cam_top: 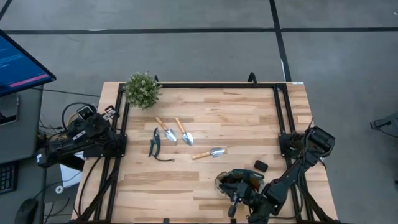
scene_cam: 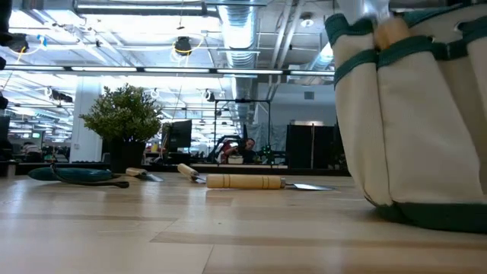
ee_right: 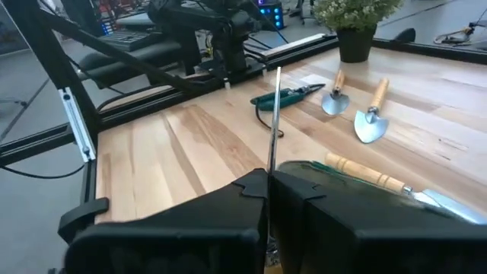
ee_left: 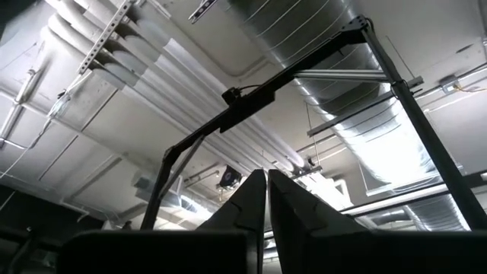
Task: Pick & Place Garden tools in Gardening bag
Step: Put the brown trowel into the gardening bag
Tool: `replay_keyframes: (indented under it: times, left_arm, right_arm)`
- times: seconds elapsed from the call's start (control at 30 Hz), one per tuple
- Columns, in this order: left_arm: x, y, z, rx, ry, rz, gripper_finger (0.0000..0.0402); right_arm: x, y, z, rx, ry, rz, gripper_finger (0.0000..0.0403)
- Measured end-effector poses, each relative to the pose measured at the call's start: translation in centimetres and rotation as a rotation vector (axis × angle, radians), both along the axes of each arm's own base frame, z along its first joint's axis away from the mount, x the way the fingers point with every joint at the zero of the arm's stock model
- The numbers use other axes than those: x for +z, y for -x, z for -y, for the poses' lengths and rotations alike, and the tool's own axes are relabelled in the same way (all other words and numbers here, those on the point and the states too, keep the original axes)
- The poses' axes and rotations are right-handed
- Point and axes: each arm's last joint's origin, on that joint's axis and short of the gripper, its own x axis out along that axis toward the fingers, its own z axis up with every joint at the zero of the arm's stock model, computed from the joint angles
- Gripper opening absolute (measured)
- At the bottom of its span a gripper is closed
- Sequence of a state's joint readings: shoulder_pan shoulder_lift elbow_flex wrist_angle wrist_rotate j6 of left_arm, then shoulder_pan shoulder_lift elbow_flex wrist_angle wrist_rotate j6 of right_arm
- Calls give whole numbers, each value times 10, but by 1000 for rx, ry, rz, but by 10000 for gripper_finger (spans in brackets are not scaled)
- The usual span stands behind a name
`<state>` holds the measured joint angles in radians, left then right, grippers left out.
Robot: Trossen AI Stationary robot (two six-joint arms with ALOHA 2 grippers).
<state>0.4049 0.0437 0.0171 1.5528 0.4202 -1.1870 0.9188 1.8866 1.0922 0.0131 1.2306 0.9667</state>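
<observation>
**Wooden table, garden tools and bag: items as they lie**

Gardening bag (cam_top: 239, 182): beige canvas tote with green trim, standing upright near the table's front edge on the right arm's side; in the low view it fills the right of the frame, and a pale wooden handle (scene_cam: 393, 32) shows at its top rim.

Right gripper (cam_top: 235, 200): reached over the bag's front rim; fingers pressed together with a thin metal rod (ee_right: 274, 122) standing up from between them; the third trowel (ee_right: 365, 174) lies beyond the fingers on the table past the bag; whether the gripper holds a tool's head cannot be told.

Left gripper (ee_left: 266, 199): arm folded back at the table's left edge, pointing up at the ceiling; fingertips nearly touching, with nothing between them.

Pruning shears (cam_top: 154, 142): dark handles, lying flat left of centre, near the two trowels.

Trowel, first (cam_top: 166, 130): wooden handle, silver blade, just beside the shears; handle angled toward the plant.

Trowel, second (cam_top: 184, 131): same make, lying parallel to the first, the two close but apart.

Trowel, third (cam_top: 209, 153): lying nearer the bag, blade toward the right, apart from the others.

Potted plant (cam_top: 142, 89): bushy green, at the far left corner of the table.

Small black object (cam_top: 260, 165): on the boards just beside the bag; kind not clear.

Monitor (cam_top: 18, 62): lit, off the table's left side.
</observation>
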Motion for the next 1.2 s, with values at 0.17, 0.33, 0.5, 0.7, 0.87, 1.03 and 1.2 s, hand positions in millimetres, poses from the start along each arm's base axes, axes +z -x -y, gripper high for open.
replay_keyframes:
  times: [0.17, 0.33, 0.5, 0.7, 0.87, 1.03, 1.2]
  left_arm:
    - [0, 0, 0, 0, 0, 0, 17]
    - [0, 0, 0, 0, 0, 0, 17]
    - [0, 0, 0, 0, 0, 0, 17]
    - [0, 0, 0, 0, 0, 0, 17]
    - [0, 0, 0, 0, 0, 0, 17]
    - [0, 0, 0, 0, 1, -1, 17]
    - [0, 0, 0, 0, 1, -2, 17]
  right_arm:
    - [-11, 6, 4, 8, -37, -13, 0]
    - [-14, 7, 4, 81, -20, -87, 0]
    - [-15, 3, 5, 131, 3, -143, 1]
    - [-11, 2, 4, 167, 43, -136, 24]
    - [3, 2, 1, 203, 85, -106, 69]
    - [22, 4, 4, 203, 66, -65, 121]
    - [41, 8, 9, 198, 38, -34, 174]
